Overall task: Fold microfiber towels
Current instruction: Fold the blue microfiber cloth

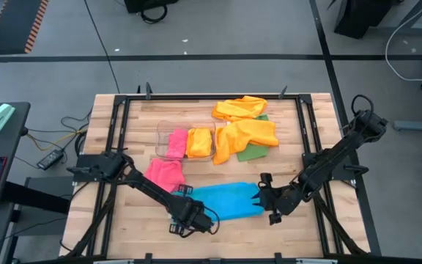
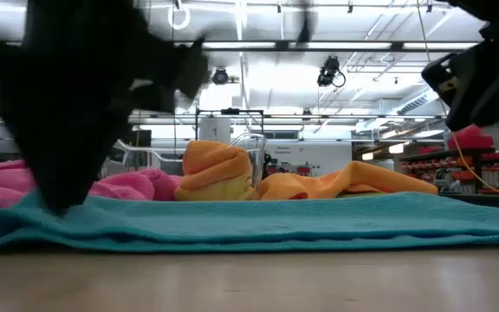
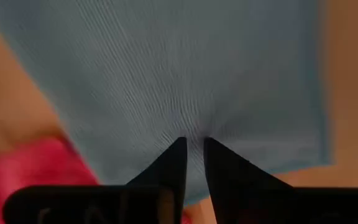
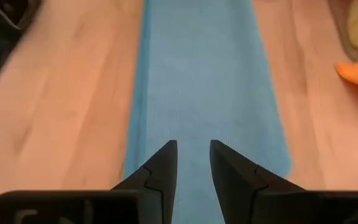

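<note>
A blue towel [image 1: 226, 199] lies on the table as a long flat strip near the front; it also shows in the low view [image 2: 258, 221]. My left gripper [image 1: 196, 218] is down on its left end, slightly open over the cloth [image 3: 193, 140]. My right gripper [image 1: 267, 199] hovers over the towel's right end [image 4: 194, 93], open, with the cloth flat below it [image 4: 193, 146]; in the low view it stands clear above the towel [image 2: 483, 78]. A crumpled pink towel [image 1: 165, 174] lies on the table just left of the blue one. My left gripper is at the blue towel near its left end [image 3: 194, 127] with its two fingertips slightly apart, slanting down from above. The cloth puckers toward the tips. The towel lies on the table, not lifted.
A clear bin [image 1: 185, 143] at mid-table holds a pink and a yellow towel. Orange towels [image 1: 244, 132] lie heaped at the back right over a green one [image 1: 253, 152]. Bare wood [image 1: 299, 235] runs along the front edge.
</note>
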Controlling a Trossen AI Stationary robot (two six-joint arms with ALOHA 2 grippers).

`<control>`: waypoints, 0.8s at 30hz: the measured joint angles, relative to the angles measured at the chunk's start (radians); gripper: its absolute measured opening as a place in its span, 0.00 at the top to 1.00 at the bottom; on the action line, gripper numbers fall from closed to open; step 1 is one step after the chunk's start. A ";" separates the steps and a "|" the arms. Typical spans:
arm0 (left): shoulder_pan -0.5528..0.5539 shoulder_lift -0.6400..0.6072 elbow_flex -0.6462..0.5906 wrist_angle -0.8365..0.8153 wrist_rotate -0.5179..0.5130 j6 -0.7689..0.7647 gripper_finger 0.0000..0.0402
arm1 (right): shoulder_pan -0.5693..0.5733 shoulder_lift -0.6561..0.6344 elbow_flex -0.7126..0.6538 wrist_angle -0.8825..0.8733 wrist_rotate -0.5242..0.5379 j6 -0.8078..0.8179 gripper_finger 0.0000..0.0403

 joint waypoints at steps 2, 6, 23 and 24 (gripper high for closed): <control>-0.010 -0.007 0.041 -0.014 -0.005 0.007 0.83 | 0.000 0.026 0.000 0.041 -0.011 -0.023 0.74; -0.022 -0.004 0.066 -0.020 -0.004 0.009 0.83 | -0.011 0.124 0.000 0.151 -0.032 -0.077 0.74; -0.016 -0.007 0.070 -0.047 -0.006 -0.003 0.86 | -0.170 0.345 0.130 0.017 -0.182 0.231 0.74; -0.016 -0.007 0.070 -0.047 -0.006 -0.003 0.86 | -0.179 0.350 0.134 -0.004 -0.184 0.215 0.74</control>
